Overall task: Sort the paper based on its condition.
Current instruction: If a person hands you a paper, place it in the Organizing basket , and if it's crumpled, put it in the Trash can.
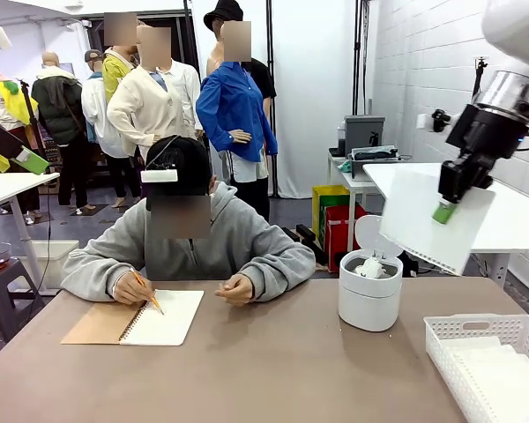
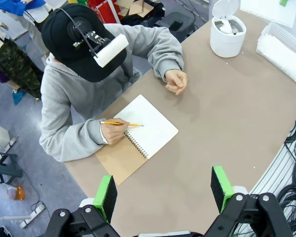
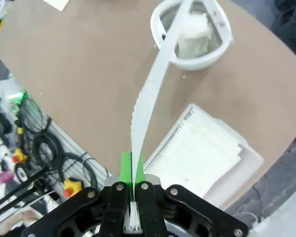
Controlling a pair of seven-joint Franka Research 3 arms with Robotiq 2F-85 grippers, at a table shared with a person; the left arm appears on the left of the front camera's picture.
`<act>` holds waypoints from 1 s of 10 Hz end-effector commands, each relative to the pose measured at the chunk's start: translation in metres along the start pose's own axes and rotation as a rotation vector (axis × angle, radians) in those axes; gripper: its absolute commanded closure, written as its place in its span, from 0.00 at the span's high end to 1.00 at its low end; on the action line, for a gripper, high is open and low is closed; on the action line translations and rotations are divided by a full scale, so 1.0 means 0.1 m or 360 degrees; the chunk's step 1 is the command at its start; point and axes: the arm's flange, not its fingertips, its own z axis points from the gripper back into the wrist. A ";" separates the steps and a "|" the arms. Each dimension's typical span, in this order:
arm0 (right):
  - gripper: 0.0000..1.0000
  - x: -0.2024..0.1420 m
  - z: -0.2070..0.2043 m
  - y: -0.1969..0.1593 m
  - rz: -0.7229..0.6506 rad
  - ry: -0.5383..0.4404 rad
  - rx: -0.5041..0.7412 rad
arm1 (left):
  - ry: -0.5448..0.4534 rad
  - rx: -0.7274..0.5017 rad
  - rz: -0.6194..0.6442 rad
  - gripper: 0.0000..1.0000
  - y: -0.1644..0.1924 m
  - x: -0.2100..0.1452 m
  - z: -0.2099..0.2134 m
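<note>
Across the brown table (image 1: 273, 370), in a white-walled room, a person (image 1: 189, 238) writes in a spiral notebook (image 1: 163, 319). High over the right side, the right gripper (image 1: 444, 211) pinches a smooth sheet (image 1: 419, 220), broadside to the front camera, perforated edge lowest. Its wrist view shows that sheet edge-on, long axis running toward the open bin (image 1: 370, 304) holding a crumpled wad (image 1: 371, 265); flat sheets (image 1: 502, 379) fill the basket (image 1: 450, 339) at near right. The left gripper (image 2: 163, 185) gapes wide above the near edge.
</note>
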 end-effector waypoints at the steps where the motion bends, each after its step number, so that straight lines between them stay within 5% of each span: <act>1: 0.00 0.15 -0.03 0.04 0.0017 -0.0014 0.0001 | -0.0002 0.0000 0.0004 1.00 0.00 -0.01 0.00; 6: 0.00 0.09 -0.04 0.03 0.0026 0.0003 0.0001 | -0.0002 0.0000 0.0004 1.00 0.00 -0.01 0.00; 10: 0.00 -0.84 -0.18 -0.24 -0.0070 0.0190 -0.0047 | -0.0002 0.0000 0.0004 1.00 0.00 -0.01 0.00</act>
